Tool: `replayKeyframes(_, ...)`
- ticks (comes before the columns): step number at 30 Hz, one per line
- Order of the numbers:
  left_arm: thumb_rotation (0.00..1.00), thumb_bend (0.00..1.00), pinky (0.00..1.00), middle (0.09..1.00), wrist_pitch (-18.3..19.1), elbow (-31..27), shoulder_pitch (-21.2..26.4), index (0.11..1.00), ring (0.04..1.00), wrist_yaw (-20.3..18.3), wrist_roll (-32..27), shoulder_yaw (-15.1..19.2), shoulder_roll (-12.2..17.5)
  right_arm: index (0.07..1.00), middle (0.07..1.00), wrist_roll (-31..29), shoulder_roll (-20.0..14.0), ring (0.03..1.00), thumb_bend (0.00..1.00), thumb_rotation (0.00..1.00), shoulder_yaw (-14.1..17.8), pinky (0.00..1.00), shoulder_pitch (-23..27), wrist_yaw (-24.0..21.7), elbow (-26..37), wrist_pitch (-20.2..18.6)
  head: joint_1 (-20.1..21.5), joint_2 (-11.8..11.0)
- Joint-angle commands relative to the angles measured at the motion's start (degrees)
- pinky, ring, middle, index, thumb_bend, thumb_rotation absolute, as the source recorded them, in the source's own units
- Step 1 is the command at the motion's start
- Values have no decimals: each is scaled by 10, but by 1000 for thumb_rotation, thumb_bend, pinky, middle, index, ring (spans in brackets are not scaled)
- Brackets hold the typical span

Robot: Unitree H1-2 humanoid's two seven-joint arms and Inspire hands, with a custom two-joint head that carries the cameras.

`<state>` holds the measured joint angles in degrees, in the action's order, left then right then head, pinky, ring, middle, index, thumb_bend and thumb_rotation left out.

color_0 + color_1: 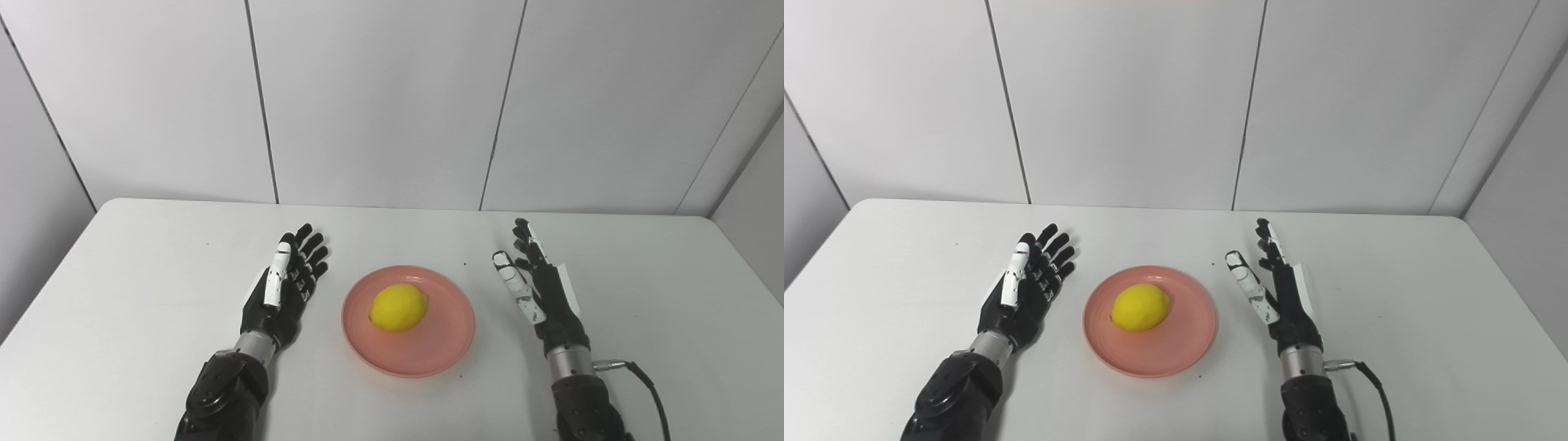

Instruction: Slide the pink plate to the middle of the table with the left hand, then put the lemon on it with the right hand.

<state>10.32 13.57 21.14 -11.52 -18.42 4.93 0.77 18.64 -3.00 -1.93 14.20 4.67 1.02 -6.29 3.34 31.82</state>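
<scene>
A pink plate [441, 343] lies flat near the middle of the white table [147, 269]. A yellow lemon [398, 307] rests on the plate, a little left of its centre. My left hand [286, 285] is to the left of the plate, open with its fingers spread, a short gap from the rim. On the other side, my right hand [539, 285] stands edge-up to the right of the plate, open and holding nothing. Neither hand touches the plate or the lemon.
White wall panels [380, 98] rise behind the table's far edge. A black cable [649, 383] loops from the right wrist over the table near the front.
</scene>
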Motion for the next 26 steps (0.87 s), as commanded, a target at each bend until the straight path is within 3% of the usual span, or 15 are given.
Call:
replayKeyframes(1, 1000, 429, 987, 970, 2, -15, 3, 961, 968, 4, 3, -1, 0, 947, 940, -6, 5, 919, 758, 1000, -3, 854, 6, 13, 9, 40, -2, 0)
replayKeyframes(7, 1000, 432, 987, 970, 10, -30, -3, 958, 969, 13, 6, -2, -2, 962, 959, -62, 27, 943, 707, 1000, 6, 921, 0, 5, 0, 32, -4, 0)
replayKeyframes(16, 1000, 430, 982, 971, 19, -53, -14, 962, 968, 28, 12, -8, -4, 977, 972, -108, 48, 971, 425, 1000, 6, 970, -3, 5, -6, 26, -6, 1)
replayKeyframes(26, 1000, 431, 982, 972, 24, -68, -25, 960, 968, 35, 20, -11, -11, 989, 982, -143, 63, 984, 269, 1000, 12, 987, -11, 3, -10, 28, -7, 2)
